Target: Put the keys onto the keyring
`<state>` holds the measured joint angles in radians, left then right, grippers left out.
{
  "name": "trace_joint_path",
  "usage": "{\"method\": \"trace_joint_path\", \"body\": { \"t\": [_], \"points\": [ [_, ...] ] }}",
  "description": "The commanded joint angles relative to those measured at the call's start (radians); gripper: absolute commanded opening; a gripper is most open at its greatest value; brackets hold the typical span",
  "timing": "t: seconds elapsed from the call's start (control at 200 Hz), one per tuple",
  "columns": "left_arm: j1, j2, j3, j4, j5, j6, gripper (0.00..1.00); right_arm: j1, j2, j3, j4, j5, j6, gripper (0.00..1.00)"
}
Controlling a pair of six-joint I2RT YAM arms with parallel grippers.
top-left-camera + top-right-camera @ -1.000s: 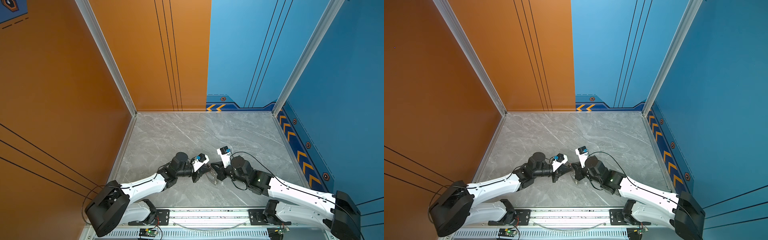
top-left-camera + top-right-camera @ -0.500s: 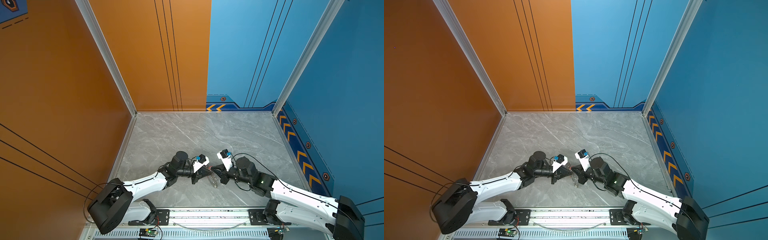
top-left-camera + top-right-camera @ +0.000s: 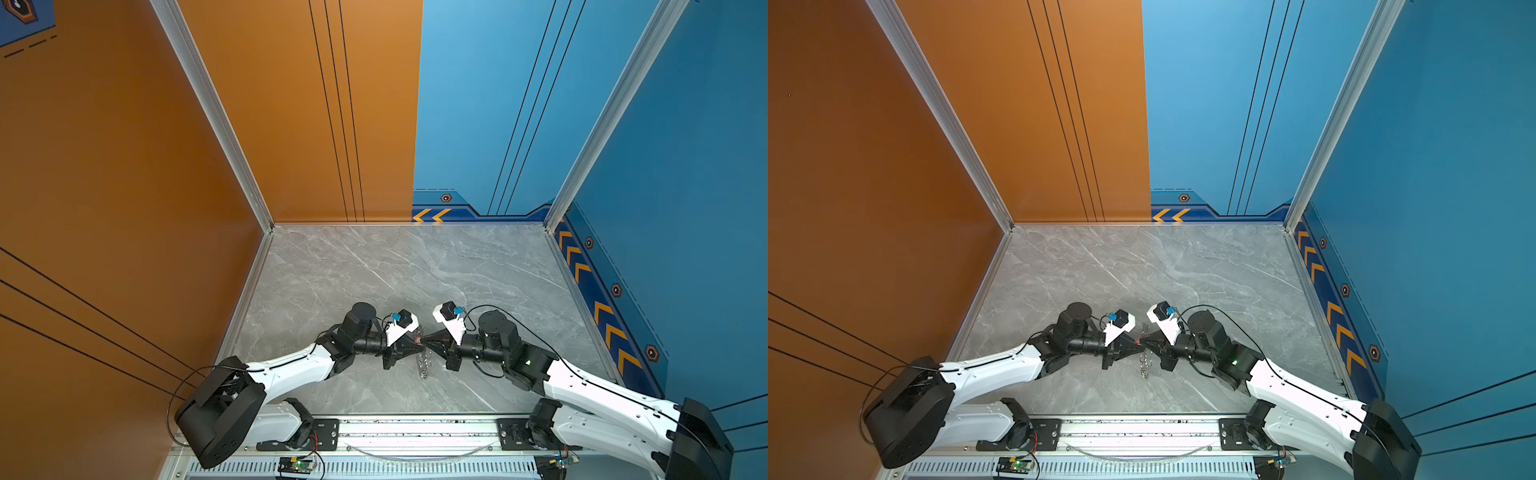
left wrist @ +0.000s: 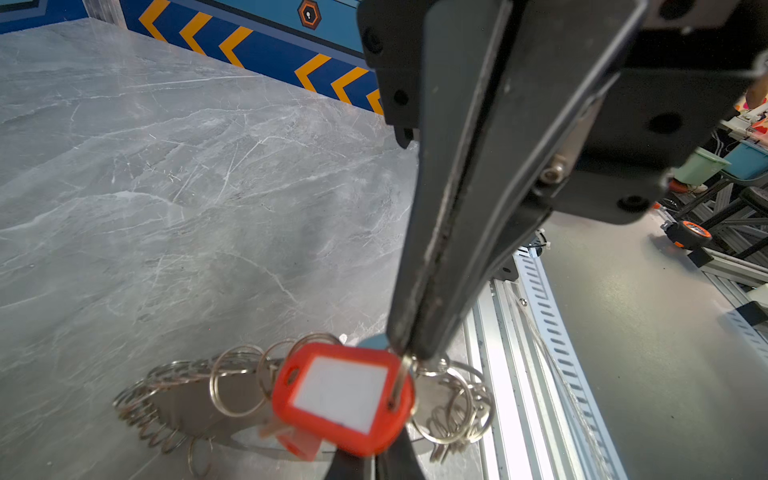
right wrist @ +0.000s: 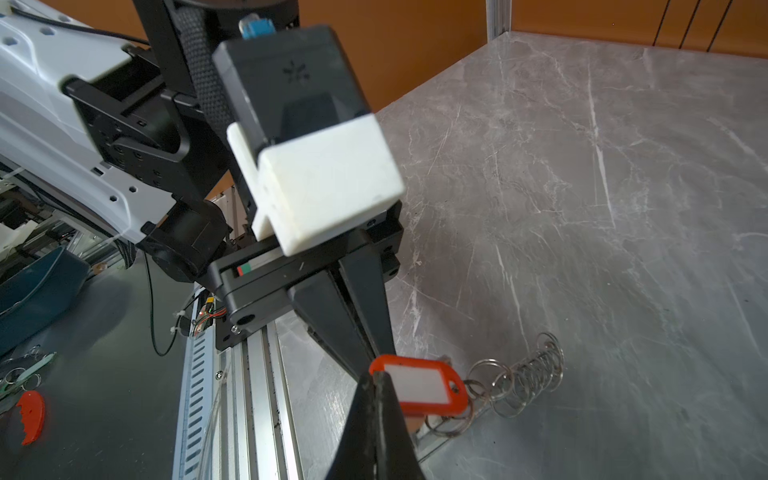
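One broad grey marble tabletop (image 3: 374, 270) lies beneath everything, and near its front edge my left arm (image 3: 291, 370) and my right arm (image 3: 582, 386) lean in low and meet tip to tip, since threading something this small needs one side to steady and the other to work. My right hand is pressed together, its fingertips pinching the little split ring (image 4: 401, 376) that passes through a hole at one end of the orange-red tag (image 4: 340, 395). Gripping the ring rather than the plastic leaves the tag's face free and lets me steer the ring itself. My left hand is also pressed together, and its tip appears to nip the keyring. I judge that my right hand's grip is what holds the tag level and off the surface instead of dangling. The keyring (image 5: 523, 374), a curled row of silver rings, hangs in the air from my left hand, just beside and below the tag, close enough that a short move should reach it. Whether the tag is already linked to it I cannot tell. The key belonging to this tag is mostly hidden under it, so I cannot place it surely; a second key I do not see.
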<state>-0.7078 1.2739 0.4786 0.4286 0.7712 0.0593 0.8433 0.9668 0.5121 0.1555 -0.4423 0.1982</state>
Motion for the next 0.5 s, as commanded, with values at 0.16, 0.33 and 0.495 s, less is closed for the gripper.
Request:
{"method": "trace_joint_path", "body": {
  "t": [0.16,0.33,0.495],
  "points": [
    [0.005,-0.001,0.010,-0.006,0.011,0.008,0.00,-0.018,-0.026,-0.012,-0.019,0.147,-0.009,0.00],
    [0.005,0.000,0.010,-0.006,-0.003,0.010,0.00,-0.023,-0.097,0.024,-0.168,0.325,-0.016,0.00],
    [0.010,-0.023,0.002,-0.006,-0.049,0.011,0.00,-0.027,-0.153,0.046,-0.323,0.377,-0.051,0.00]
  ]
}}
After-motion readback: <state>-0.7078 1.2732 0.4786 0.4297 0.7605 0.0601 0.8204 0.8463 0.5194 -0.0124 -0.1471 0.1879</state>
